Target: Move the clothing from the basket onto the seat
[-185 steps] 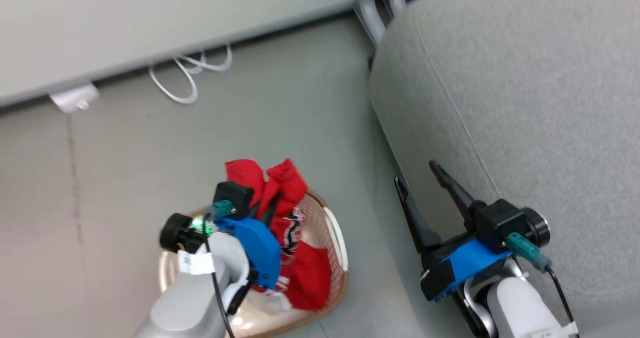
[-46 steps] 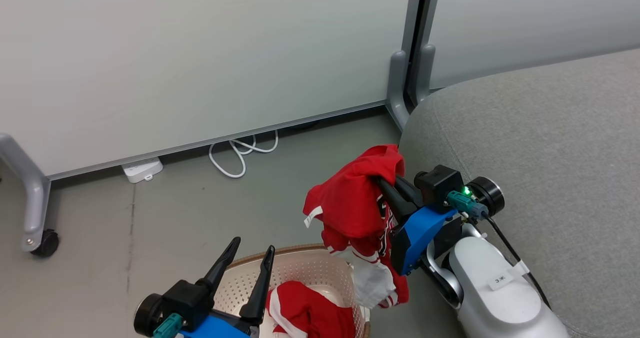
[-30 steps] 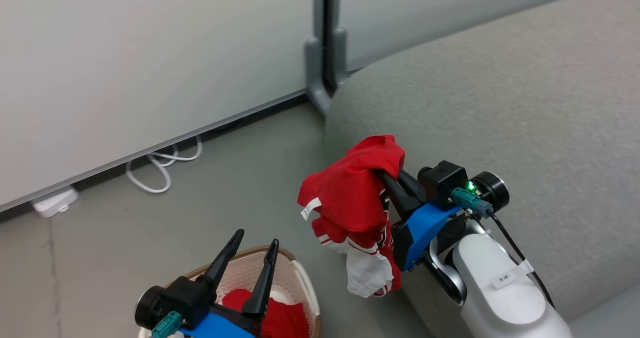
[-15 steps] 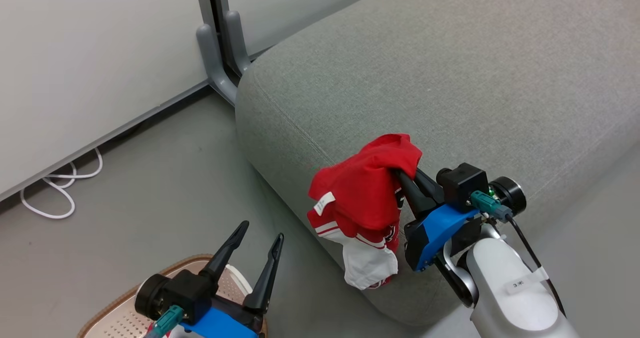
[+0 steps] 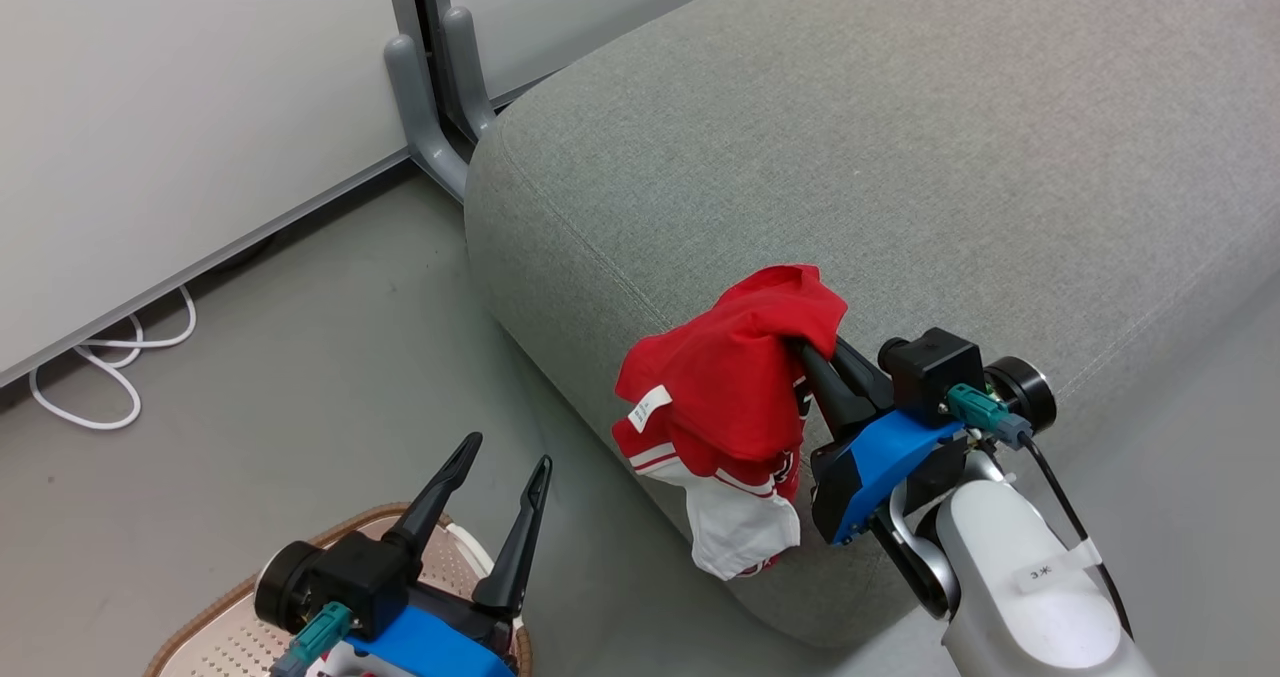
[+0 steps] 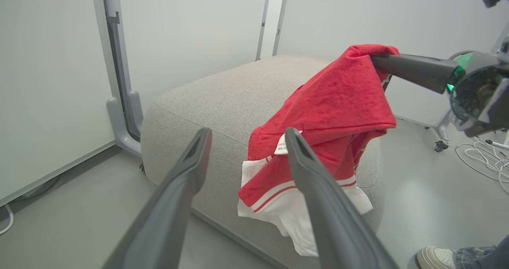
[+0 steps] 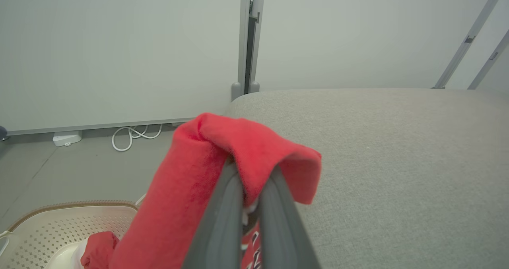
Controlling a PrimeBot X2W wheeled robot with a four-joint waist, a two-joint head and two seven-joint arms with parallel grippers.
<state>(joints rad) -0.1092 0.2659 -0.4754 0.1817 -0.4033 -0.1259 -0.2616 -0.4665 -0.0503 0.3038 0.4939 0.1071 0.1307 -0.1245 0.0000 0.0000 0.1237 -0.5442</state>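
While the left gripper (image 5: 506,452) gapes empty by the basket (image 5: 220,642), the right gripper (image 5: 812,349) clamps clothing (image 5: 730,377) at the seat (image 5: 900,157).

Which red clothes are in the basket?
The crumpled red piece lying inside the cream basket. The other red garment, with a white tag, hangs from the right end effector by the grey seat.

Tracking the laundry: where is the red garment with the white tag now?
Head view, centre: the red garment hangs from the right gripper, in front of the seat edge, right of the basket.
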